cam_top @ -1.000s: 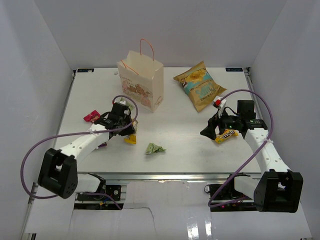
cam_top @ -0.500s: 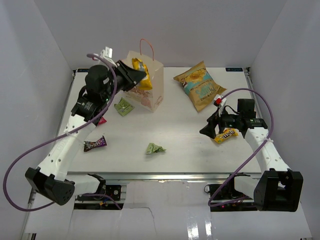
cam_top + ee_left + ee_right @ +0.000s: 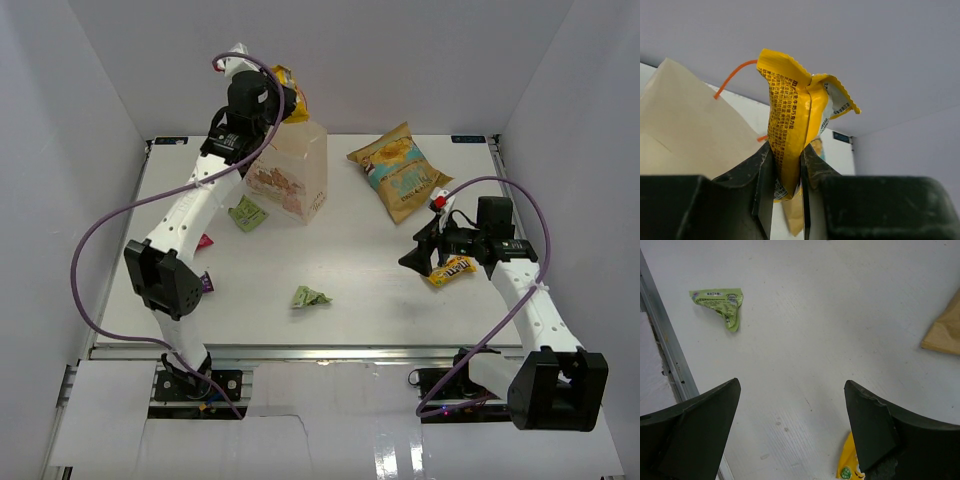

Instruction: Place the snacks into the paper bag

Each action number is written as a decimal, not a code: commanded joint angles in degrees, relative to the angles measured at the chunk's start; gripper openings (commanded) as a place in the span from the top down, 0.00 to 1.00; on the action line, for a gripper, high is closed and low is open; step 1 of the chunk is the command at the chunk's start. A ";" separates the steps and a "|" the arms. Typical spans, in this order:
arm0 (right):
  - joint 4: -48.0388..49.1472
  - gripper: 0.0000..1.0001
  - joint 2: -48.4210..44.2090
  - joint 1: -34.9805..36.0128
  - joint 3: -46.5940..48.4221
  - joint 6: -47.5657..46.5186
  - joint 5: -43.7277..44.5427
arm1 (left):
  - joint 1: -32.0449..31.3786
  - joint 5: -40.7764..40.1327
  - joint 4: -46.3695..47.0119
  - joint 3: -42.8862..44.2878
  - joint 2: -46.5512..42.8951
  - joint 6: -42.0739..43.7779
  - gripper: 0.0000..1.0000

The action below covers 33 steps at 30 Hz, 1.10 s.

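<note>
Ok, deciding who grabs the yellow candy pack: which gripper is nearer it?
Right. The right gripper sits open just beside the yellow candy pack; the left gripper is raised above the paper bag, gripping a yellow snack.

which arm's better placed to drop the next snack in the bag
Left. The left fingers are shut on a yellow packet raised up by the paper bag; the right fingers hang open and empty, low beside the yellow candy pack.

White counter (image 3: pixel 360 250) bears an upright paper bag (image 3: pixel 300 180), a crisp bag (image 3: pixel 400 172) beside it, one green packet (image 3: pixel 245 213) at its left, a second green packet (image 3: pixel 310 296) nearer, a candy pack (image 3: pixel 452 268) right.
</note>
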 commanded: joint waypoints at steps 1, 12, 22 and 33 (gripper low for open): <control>1.57 0.10 -1.92 0.26 -0.71 -0.03 -2.04 | 0.25 -3.62 -2.71 4.97 2.35 4.98 0.76; -7.65 0.10 -0.25 2.01 4.46 -8.19 -5.39 | 0.34 -2.22 -4.83 12.09 5.61 6.66 0.30; -42.19 0.05 12.74 2.37 16.24 -59.08 12.88 | 0.34 15.45 -4.48 -4.29 -13.69 15.45 0.28; -35.79 0.07 18.02 -0.18 13.88 -71.93 35.47 | 0.96 7.81 -15.99 -58.19 -58.77 5.00 0.27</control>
